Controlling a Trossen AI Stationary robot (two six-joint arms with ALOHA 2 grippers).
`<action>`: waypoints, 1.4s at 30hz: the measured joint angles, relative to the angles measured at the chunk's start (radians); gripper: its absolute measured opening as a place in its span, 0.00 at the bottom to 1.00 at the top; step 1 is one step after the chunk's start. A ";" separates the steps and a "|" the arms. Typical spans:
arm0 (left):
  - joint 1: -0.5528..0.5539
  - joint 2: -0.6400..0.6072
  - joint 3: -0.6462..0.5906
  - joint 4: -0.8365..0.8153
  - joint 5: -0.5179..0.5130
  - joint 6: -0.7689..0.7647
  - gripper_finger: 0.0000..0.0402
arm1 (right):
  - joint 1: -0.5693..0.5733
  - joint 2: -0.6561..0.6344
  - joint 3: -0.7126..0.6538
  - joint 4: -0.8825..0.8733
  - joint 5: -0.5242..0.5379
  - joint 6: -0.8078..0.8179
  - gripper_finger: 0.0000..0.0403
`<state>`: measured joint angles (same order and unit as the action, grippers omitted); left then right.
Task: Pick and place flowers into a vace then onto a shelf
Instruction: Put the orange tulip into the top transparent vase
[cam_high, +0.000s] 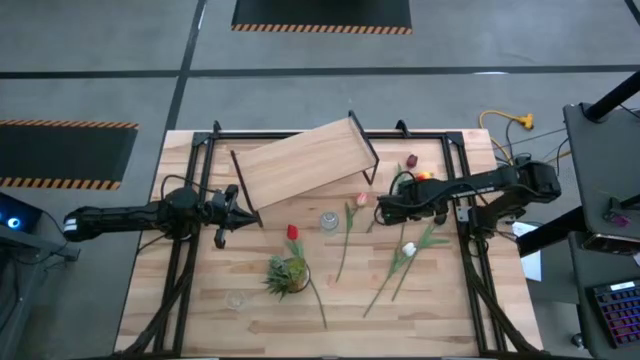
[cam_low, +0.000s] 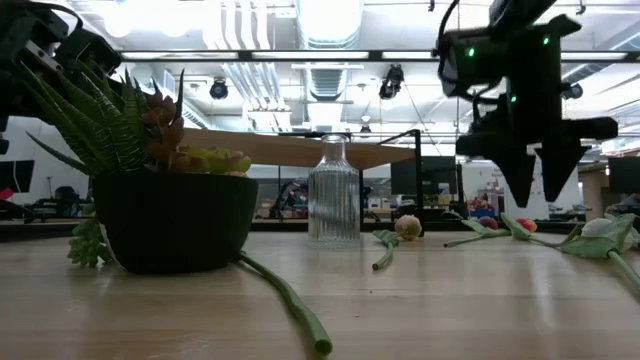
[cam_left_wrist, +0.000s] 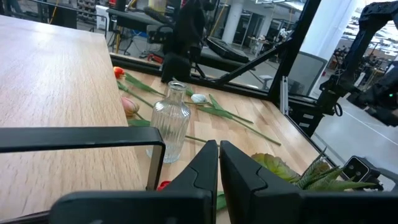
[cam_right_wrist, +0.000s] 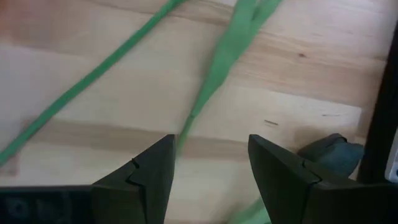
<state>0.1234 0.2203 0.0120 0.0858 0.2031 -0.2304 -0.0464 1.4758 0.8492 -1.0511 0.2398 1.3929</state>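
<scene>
The flowers (cam_high: 347, 232) lie flat on the tabletop (cam_high: 440, 310), spread between the glass vase (cam_high: 328, 221) and the right rail, stalks crossing near the white head (cam_high: 408, 249); one red one (cam_high: 293, 233) sits by the potted succulent (cam_high: 287, 275). None is in the vase yet. The shelf (cam_high: 300, 162) stands skewed at the far side of the table, nothing on it.

The right gripper (cam_high: 383, 212) hangs to the right of the pink-headed stem (cam_high: 361, 200), fingers part open and empty; its wrist view shows a stalk (cam_right_wrist: 211, 81) running between them, though which flower it belongs to is hard to say. The left gripper (cam_high: 232, 207) waits beside the shelf's near corner, fingers pressed together on nothing.

The risk is in the pinch: thin stalks lying flush on wood can slip out, or two crossing stems may be taken at once. Gripped far from the head, the stem will likely droop and miss the vase's narrow neck, and a nudge could tip that light vase
</scene>
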 joint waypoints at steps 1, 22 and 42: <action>0.000 0.000 0.000 0.000 0.000 0.000 0.00 | -0.008 0.009 -0.003 0.010 0.000 -0.001 0.48; 0.000 0.000 -0.001 0.000 0.000 0.011 0.00 | -0.171 0.180 -0.015 0.147 -0.079 -0.211 0.48; 0.000 0.000 -0.001 0.000 0.000 0.011 0.00 | -0.231 0.175 -0.051 0.219 -0.190 -0.372 0.15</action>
<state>0.1238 0.2207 0.0109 0.0856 0.2031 -0.2192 -0.2779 1.6512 0.7979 -0.8325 0.0495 1.0208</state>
